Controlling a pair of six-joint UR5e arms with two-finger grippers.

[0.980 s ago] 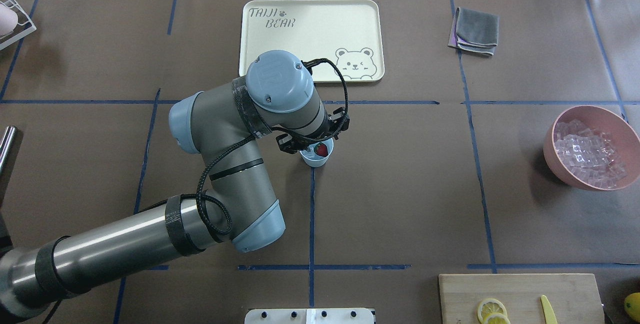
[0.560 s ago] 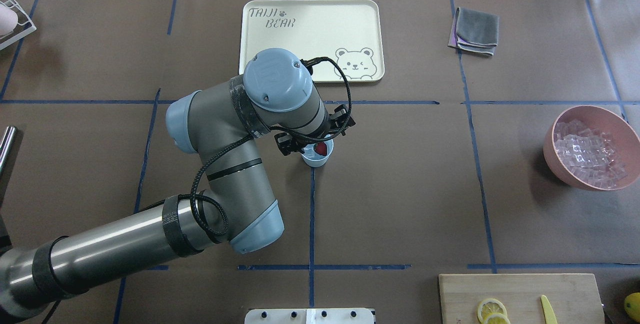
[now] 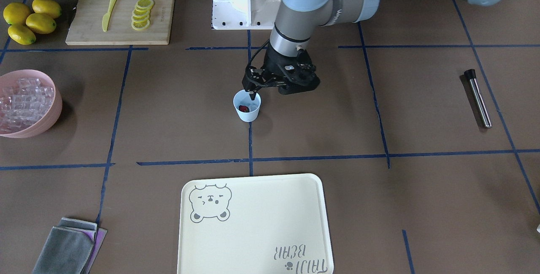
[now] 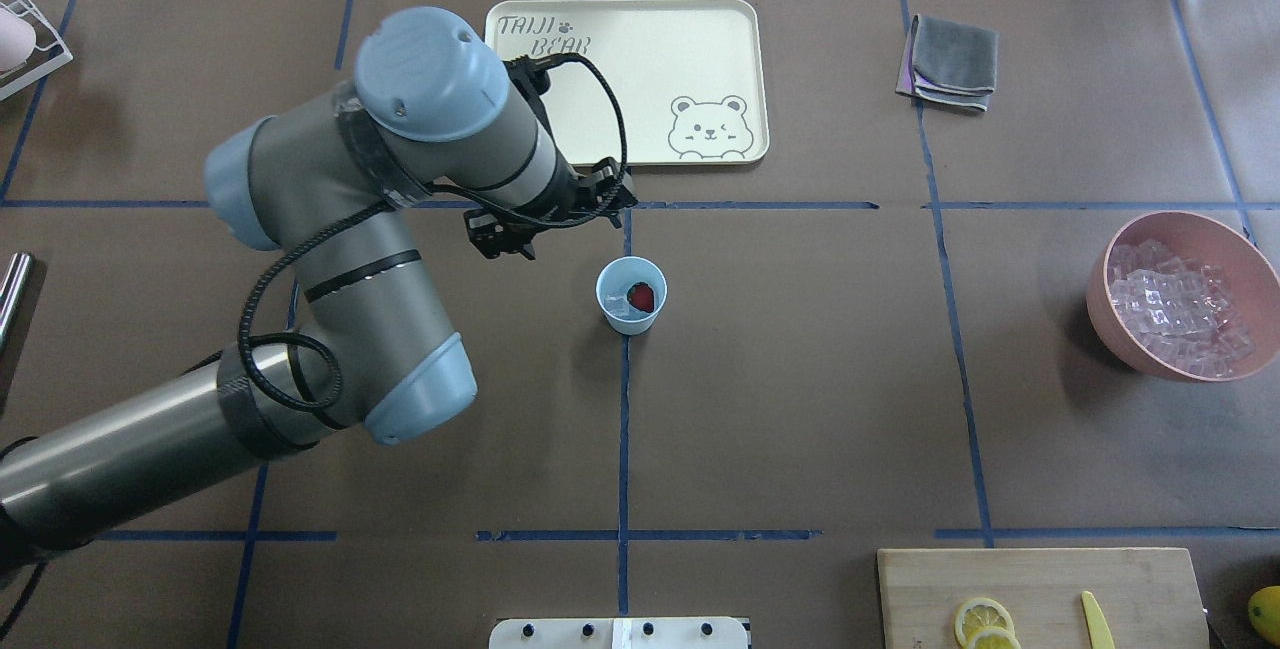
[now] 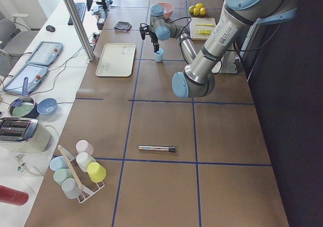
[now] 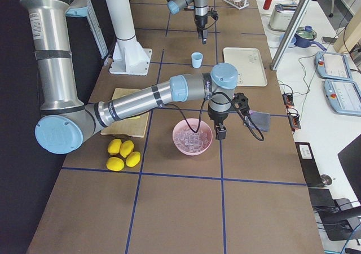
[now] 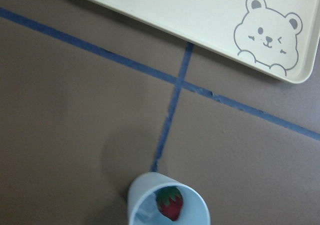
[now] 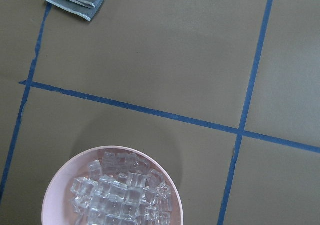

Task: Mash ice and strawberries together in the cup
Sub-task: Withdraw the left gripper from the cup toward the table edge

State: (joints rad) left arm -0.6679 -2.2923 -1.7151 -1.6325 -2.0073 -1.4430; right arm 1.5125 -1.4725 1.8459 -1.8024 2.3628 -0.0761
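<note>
Robotics lab: taped table (image 4: 800,379), teach pendants (image 6: 337,65)

The small pale blue cup (image 4: 630,326) stands upright on the worktop (image 4: 800,379), on a blue tape line (image 4: 623,429), holding one dark red strawberry (image 4: 643,297) beside clear ice (image 7: 144,211) at its bottom.

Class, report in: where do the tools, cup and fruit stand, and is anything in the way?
Left tool open, above table beside cup. Right tool beside pink bowl, state unclear. Strawberry and ice in cup, unmashed. Nothing over cup.
</note>
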